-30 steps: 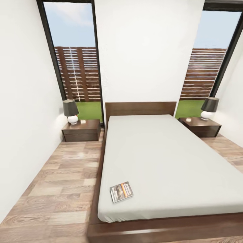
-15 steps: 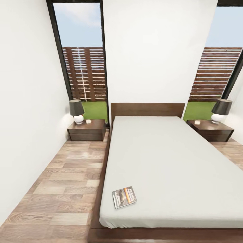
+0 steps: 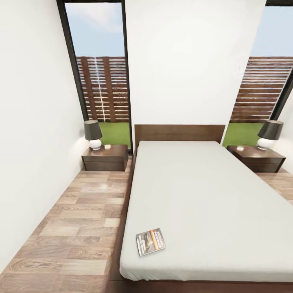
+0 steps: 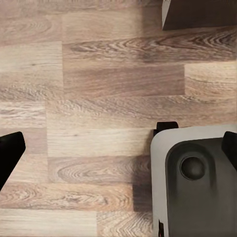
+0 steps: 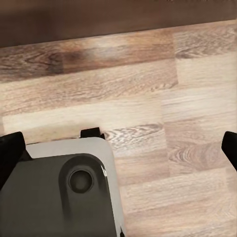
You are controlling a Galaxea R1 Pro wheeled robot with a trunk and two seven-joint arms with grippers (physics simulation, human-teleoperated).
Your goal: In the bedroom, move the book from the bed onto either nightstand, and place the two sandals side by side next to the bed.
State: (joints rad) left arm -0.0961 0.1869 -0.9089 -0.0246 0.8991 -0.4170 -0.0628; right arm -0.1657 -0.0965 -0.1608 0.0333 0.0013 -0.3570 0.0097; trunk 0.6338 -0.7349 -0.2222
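Note:
The book (image 3: 150, 241) lies flat on the pale mattress of the bed (image 3: 203, 191), near its foot end and left edge. One dark nightstand (image 3: 105, 158) stands left of the headboard, another nightstand (image 3: 256, 158) to its right. The sandals are out of view. My left gripper (image 4: 118, 148) hangs open over the wood floor, its black fingertips (image 4: 7, 153) far apart with nothing between them. My right gripper (image 5: 119, 148) is open too, above the floor planks and holding nothing.
A dark-shaded lamp (image 3: 93, 134) stands on the left nightstand and a second lamp (image 3: 269, 133) on the right one. A strip of plank floor (image 3: 77, 219) runs between the left wall and the bed. My grey base (image 4: 192, 182) shows under the grippers.
The whole head view has shifted, so the camera has moved: the bed and nightstands now sit further right and the book lower in the picture. Nothing in the room has moved.

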